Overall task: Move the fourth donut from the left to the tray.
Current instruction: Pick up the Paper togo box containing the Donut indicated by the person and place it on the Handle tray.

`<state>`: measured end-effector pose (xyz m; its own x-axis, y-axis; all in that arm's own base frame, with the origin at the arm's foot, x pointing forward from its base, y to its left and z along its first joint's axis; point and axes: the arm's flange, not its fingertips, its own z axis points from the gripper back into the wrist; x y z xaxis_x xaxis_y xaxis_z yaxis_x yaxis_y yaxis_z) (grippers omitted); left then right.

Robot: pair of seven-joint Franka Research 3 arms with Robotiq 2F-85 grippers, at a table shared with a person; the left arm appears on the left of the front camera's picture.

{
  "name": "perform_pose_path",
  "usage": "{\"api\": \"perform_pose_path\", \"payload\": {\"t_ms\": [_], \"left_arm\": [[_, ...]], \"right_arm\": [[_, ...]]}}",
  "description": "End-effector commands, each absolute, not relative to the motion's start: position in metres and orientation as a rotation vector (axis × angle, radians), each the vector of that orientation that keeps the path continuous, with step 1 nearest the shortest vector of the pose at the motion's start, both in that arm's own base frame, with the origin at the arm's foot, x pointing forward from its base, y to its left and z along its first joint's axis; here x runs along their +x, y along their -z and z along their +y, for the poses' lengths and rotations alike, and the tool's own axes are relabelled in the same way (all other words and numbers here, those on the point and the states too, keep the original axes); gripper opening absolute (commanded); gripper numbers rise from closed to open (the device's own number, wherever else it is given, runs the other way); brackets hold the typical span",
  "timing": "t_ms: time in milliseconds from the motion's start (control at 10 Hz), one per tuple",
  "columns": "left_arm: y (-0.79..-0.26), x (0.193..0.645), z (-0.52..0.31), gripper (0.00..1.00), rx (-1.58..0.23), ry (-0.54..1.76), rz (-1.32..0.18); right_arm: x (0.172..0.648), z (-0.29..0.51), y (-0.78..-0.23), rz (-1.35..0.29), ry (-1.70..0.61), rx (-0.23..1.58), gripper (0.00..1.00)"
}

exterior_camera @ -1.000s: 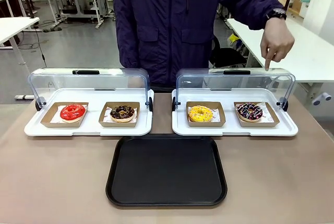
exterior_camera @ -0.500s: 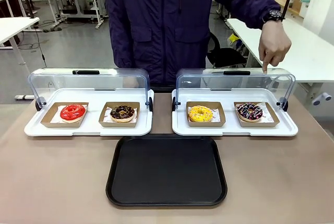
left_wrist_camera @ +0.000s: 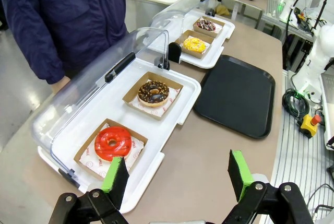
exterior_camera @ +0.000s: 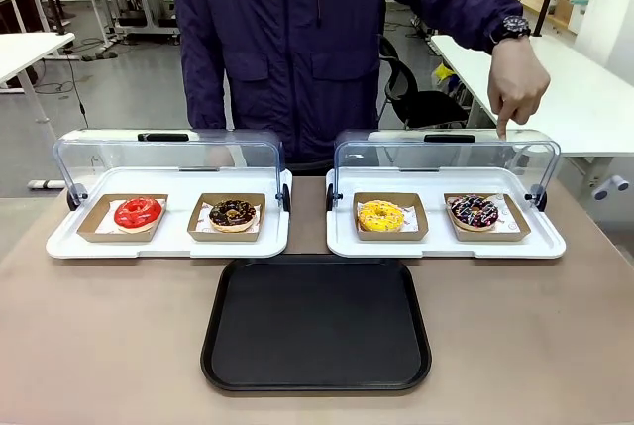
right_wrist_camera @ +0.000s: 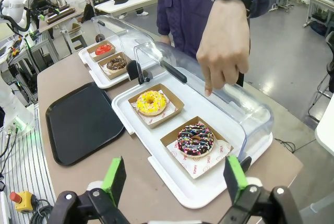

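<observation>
At the right end of the row, the fourth donut (exterior_camera: 475,211) sat in its cardboard dish (exterior_camera: 515,232) on the white tray (exterior_camera: 446,249), just in front of the pushed-back clear lid (exterior_camera: 446,153). It was well apart from the black tray (exterior_camera: 317,321), which lay bare at the middle of the table. My right gripper (right_wrist_camera: 175,176) hovered on the near side of that donut, fingers spread wide with nothing between them. My left gripper (left_wrist_camera: 177,171) was just as wide and empty, over by the red donut (left_wrist_camera: 112,143). The worry, as I judged it, was the person's hand (exterior_camera: 520,83), pointing a fingertip down at the lid right behind my target: a high reach could have bumped it or knocked the lid. Pinching the glazed ring itself could have crushed or smeared it, while a thin hold on the dish rim could have let the dish tip and spill the donut. Drifting sideways would have put me on the yellow donut (exterior_camera: 381,215) instead.
</observation>
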<state>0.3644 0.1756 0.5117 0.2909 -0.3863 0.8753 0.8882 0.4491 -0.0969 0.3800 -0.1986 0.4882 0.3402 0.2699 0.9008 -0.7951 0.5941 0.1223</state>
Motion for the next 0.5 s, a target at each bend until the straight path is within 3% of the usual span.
{"api": "perform_pose_path", "payload": {"t_ms": [0, 400], "left_arm": [[-0.5116, 0.3644, 0.1762, 1.00, -0.673, 0.947, -0.914], [-0.5116, 0.3644, 0.1762, 1.00, -0.673, 0.947, -0.914]], "right_arm": [[0.3833, -0.1981, -0.4887, -1.028, -0.765, 0.626, 1.00], [0.3800, -0.1986, -0.4882, -0.994, -0.754, 0.623, 1.00]]}}
